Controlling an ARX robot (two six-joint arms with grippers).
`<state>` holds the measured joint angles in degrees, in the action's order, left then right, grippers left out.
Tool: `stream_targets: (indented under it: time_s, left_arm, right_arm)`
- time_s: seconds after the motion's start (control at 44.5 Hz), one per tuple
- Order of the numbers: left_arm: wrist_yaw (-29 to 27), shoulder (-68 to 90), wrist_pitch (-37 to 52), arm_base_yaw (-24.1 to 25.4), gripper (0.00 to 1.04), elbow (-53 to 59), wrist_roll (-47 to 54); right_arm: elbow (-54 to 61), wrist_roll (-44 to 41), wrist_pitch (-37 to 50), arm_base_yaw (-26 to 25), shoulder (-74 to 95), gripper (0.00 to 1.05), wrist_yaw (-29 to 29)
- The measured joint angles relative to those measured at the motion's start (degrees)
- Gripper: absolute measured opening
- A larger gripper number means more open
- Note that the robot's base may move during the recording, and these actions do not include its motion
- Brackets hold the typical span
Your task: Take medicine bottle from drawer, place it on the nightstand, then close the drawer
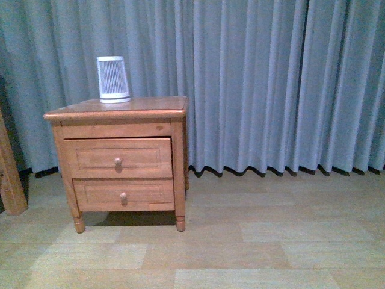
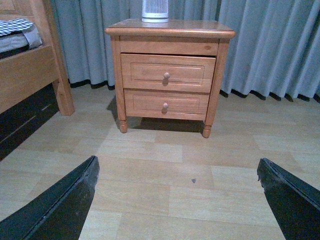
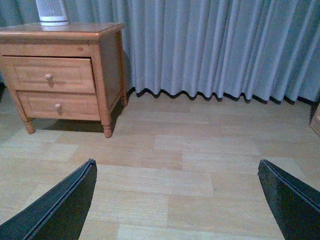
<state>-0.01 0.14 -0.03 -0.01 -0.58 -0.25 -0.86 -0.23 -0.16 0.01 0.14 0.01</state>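
The orange-brown nightstand [image 1: 117, 110] stands at the left against the curtain; it also shows in the left wrist view [image 2: 170, 30] and the right wrist view [image 3: 65, 31]. Its upper drawer [image 1: 96, 158] with a round knob is shut, as seen too in the left wrist view [image 2: 145, 72] and right wrist view [image 3: 70, 75]. The medicine bottle is hidden. My left gripper [image 2: 177, 170] is open and empty over the floor, well short of the nightstand. My right gripper [image 3: 177, 170] is open and empty over the floor, to the nightstand's right. Neither arm shows in the front view.
A larger white ribbed device [image 1: 113, 78] stands on the nightstand top. The shallower lower drawer [image 1: 99, 194] is shut. Grey curtains [image 1: 271, 84] hang behind. A wooden bed frame [image 2: 30, 75] stands left of the nightstand. The floor is light wood [image 1: 252, 241].
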Motion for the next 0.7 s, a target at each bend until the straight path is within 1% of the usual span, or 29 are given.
stream_targets:
  time_s: [0.697]
  left_arm:
    - [0.0,0.0,0.0,0.0,0.98,0.0,0.0]
  right_arm:
    - [0.0,0.0,0.0,0.0,0.0,0.98,0.0]
